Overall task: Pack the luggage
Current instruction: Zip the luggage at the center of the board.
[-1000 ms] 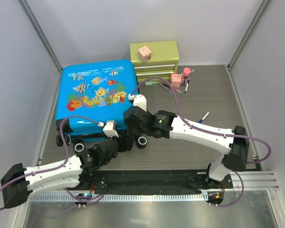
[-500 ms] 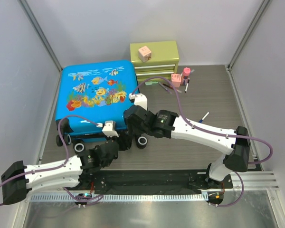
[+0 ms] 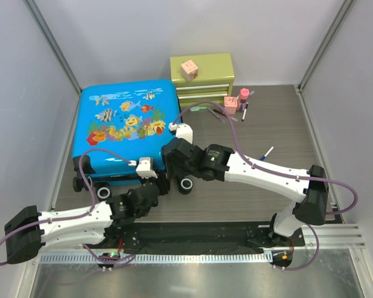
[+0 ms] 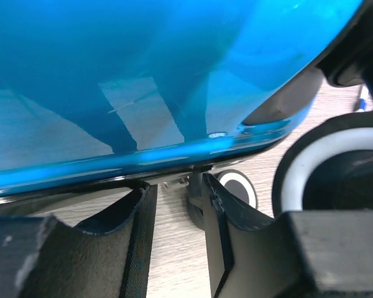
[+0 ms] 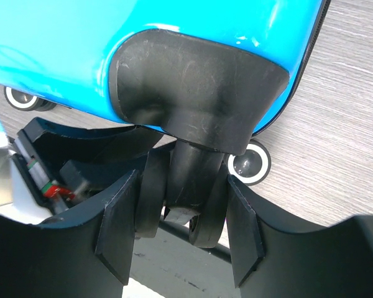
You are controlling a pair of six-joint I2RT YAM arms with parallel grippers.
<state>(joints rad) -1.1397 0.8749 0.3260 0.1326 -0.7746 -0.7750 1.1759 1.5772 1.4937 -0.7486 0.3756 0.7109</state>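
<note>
The luggage (image 3: 124,121) lies flat and closed at the back left, a bright blue shell with a fish print, and it fills the top of both wrist views (image 4: 143,74) (image 5: 68,43). My right gripper (image 3: 176,172) (image 5: 181,186) is at its near right corner, shut on the black double wheel (image 5: 150,192), with a pad against each side. My left gripper (image 3: 163,186) (image 4: 174,186) sits low at the near edge beside that corner. Its jaws stand a narrow gap apart under the shell's rim. Tabletop and part of a black wheel show between them.
A green drawer chest (image 3: 202,77) with a pink cube (image 3: 188,68) on top stands behind the luggage's right corner. Small pink items (image 3: 236,102) and pens (image 3: 265,152) lie to the right. Grey walls close in both sides; a metal rail (image 3: 193,256) runs along the near edge.
The left gripper's jaws have come closer together, and the left arm has edged slightly forward and right. The right arm and the luggage have not moved.
</note>
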